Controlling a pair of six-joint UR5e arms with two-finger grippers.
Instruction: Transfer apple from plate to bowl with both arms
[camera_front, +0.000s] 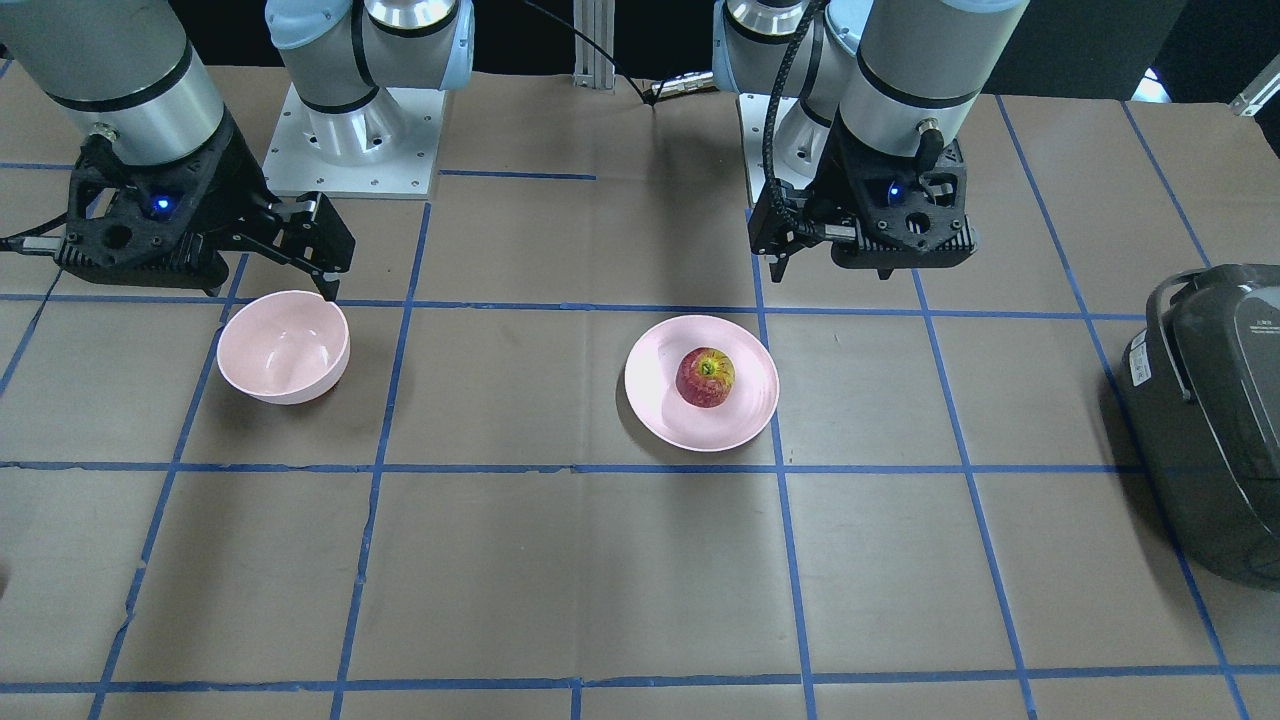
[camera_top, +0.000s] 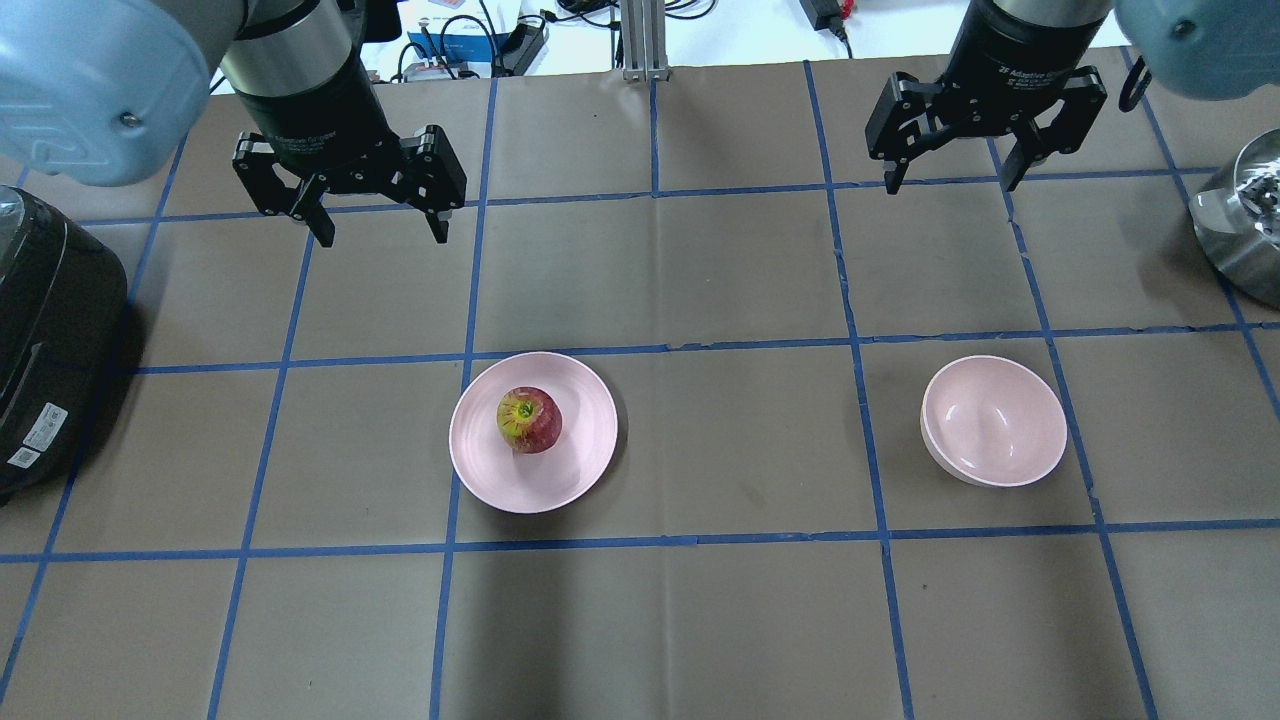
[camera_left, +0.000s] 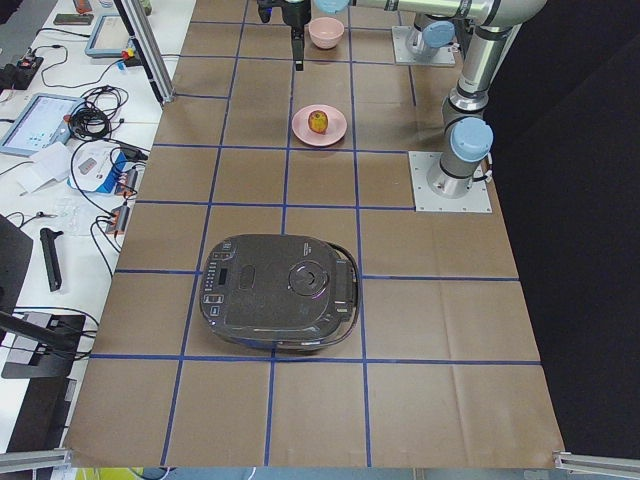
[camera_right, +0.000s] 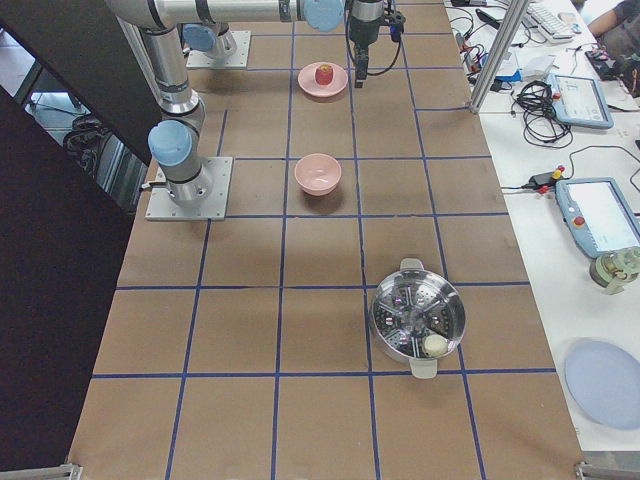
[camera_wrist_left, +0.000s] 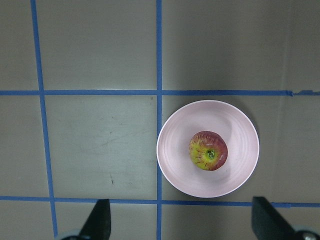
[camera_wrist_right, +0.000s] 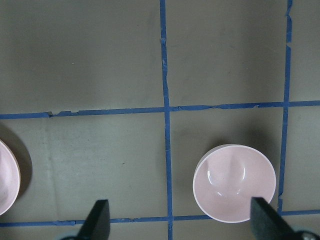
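Observation:
The red apple (camera_top: 530, 420) with a yellow-green stem patch lies on the pale pink plate (camera_top: 580, 455), left of the table's middle. The pale pink bowl (camera_top: 995, 420) stands empty to the right. My left gripper (camera_top: 382, 240) hangs open and empty above the table, beyond the plate; its wrist view shows the apple (camera_wrist_left: 208, 151) on the plate (camera_wrist_left: 175, 165) ahead of its fingertips (camera_wrist_left: 100, 220). My right gripper (camera_top: 950, 187) hangs open and empty beyond the bowl, which shows in its wrist view (camera_wrist_right: 234, 182).
A black rice cooker (camera_top: 50, 330) sits at the table's left end. A steel steamer pot (camera_top: 1240, 220) sits at the right end. Blue tape lines grid the brown table cover. The arm bases (camera_front: 350, 140) stand at the robot's side.

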